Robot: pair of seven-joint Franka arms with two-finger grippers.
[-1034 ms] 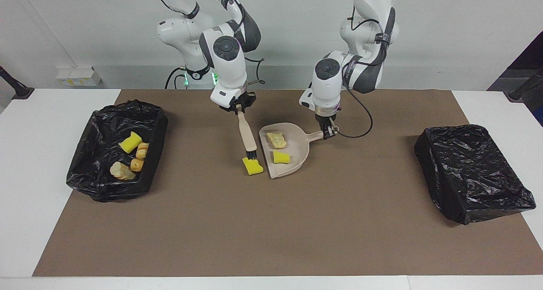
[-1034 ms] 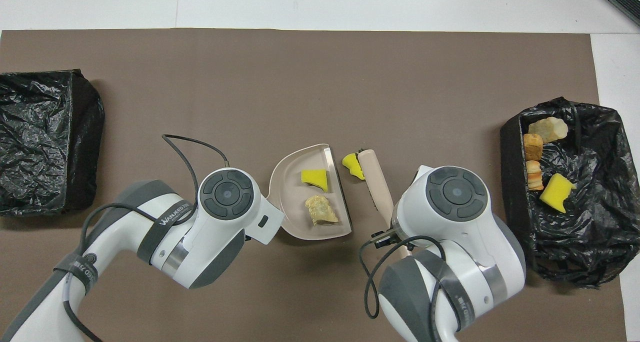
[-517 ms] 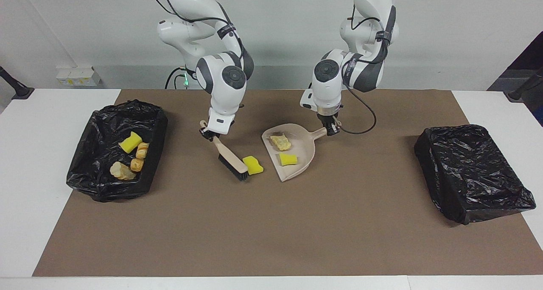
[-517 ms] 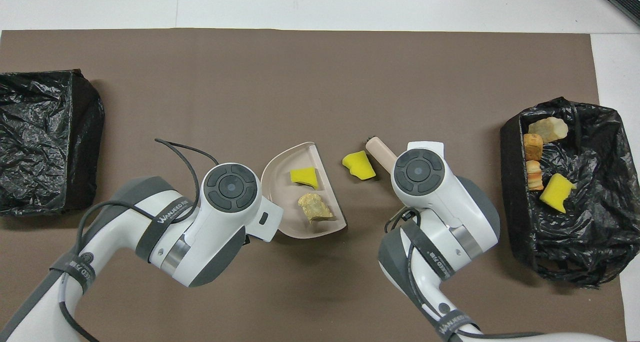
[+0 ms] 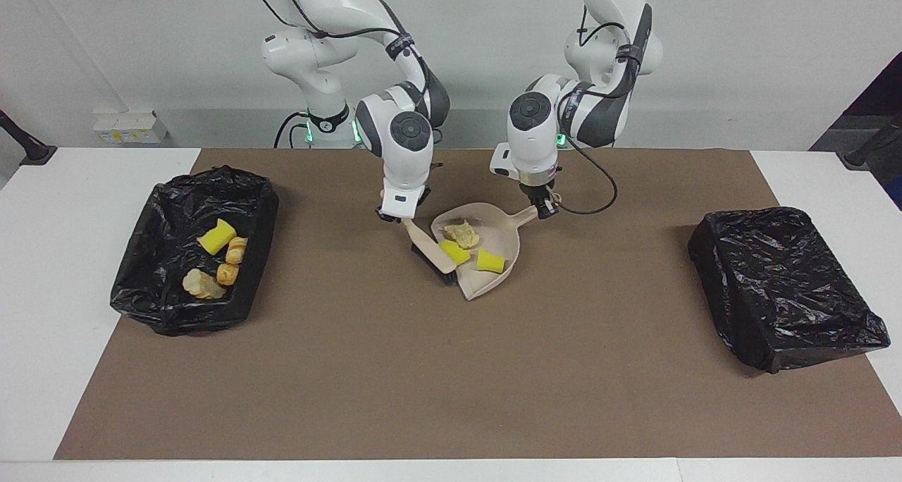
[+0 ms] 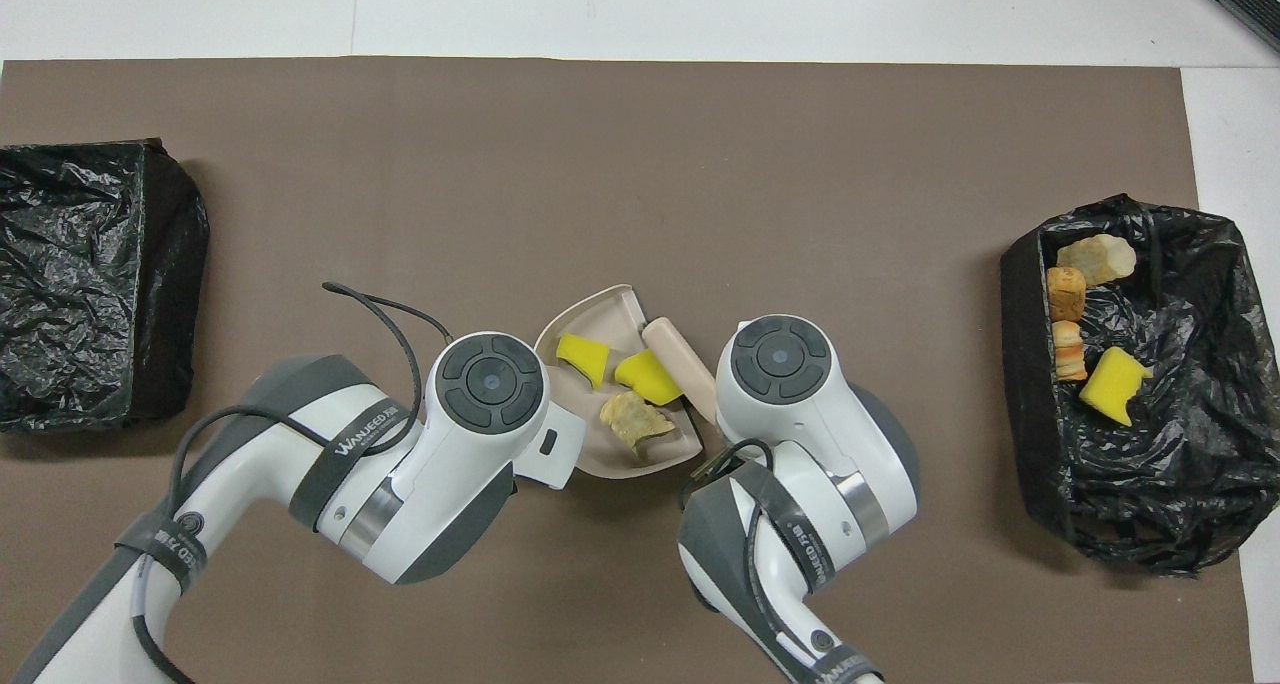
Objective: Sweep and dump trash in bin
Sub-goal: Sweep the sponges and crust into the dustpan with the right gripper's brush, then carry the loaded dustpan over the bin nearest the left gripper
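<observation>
Right claw (image 5: 399, 216) pinches the brush (image 5: 431, 251), left claw (image 5: 543, 210) the dustpan (image 5: 504, 239) handle; the loaded bin (image 5: 169, 285) lies toward the right arm's end.

Seven trash pieces (image 5: 465, 235), two bins (image 5: 262, 207), one dustpan (image 5: 509, 239), one brush (image 5: 431, 251).
</observation>
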